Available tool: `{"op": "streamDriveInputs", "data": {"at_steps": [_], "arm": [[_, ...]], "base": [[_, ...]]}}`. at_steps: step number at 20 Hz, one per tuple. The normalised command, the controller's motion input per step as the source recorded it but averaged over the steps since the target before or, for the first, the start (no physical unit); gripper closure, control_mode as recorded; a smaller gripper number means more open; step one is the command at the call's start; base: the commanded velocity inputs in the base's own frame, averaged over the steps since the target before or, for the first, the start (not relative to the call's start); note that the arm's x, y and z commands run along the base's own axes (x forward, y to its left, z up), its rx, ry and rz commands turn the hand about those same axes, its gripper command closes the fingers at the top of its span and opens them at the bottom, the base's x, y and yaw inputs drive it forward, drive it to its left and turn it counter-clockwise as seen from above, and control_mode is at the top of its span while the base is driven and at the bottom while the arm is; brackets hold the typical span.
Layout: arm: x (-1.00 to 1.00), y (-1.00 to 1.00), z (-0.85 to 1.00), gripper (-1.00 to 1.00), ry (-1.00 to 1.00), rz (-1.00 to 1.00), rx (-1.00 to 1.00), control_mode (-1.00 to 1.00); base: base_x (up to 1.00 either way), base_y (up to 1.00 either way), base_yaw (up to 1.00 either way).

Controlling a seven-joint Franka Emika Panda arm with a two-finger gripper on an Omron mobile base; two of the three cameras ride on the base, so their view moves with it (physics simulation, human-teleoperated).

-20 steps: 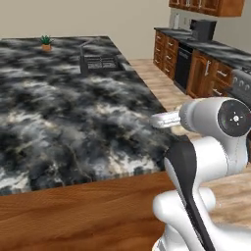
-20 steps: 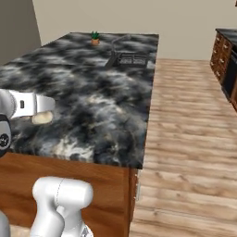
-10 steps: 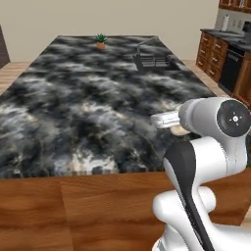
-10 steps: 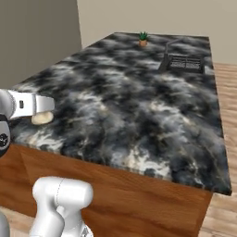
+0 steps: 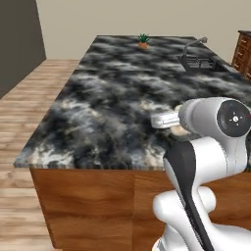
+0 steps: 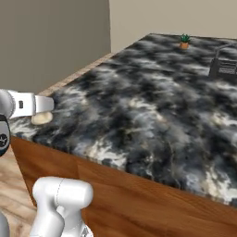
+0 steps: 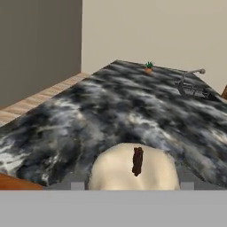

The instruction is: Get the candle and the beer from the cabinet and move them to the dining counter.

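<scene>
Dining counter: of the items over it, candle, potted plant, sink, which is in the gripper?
The candle, cream with a dark wick, sits between the gripper jaws at the near edge; the potted plant and sink are at the far end.

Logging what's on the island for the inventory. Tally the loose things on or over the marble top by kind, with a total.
Candle, held in the end effector over the dining counter: 1
Small potted plant: 1
Total: 2
</scene>
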Motion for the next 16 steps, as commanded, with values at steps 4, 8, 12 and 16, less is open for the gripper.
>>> {"op": "streamDriveInputs", "data": {"at_steps": [4, 8, 12, 16], "arm": [[0.00, 0.00, 0.00, 1.00, 0.00, 0.00, 0.00, 1.00], [0.00, 0.00, 0.00, 1.00, 0.00, 0.00, 0.00, 1.00], [0.00, 0.00, 0.00, 1.00, 0.00, 0.00, 0.00, 1.00], [0.00, 0.00, 0.00, 1.00, 0.00, 0.00, 0.00, 1.00]], "base": [[0.27, 1.00, 0.14], [0.22, 1.00, 0.09], [0.19, 1.00, 0.03], [0.20, 0.95, -0.01]]}}
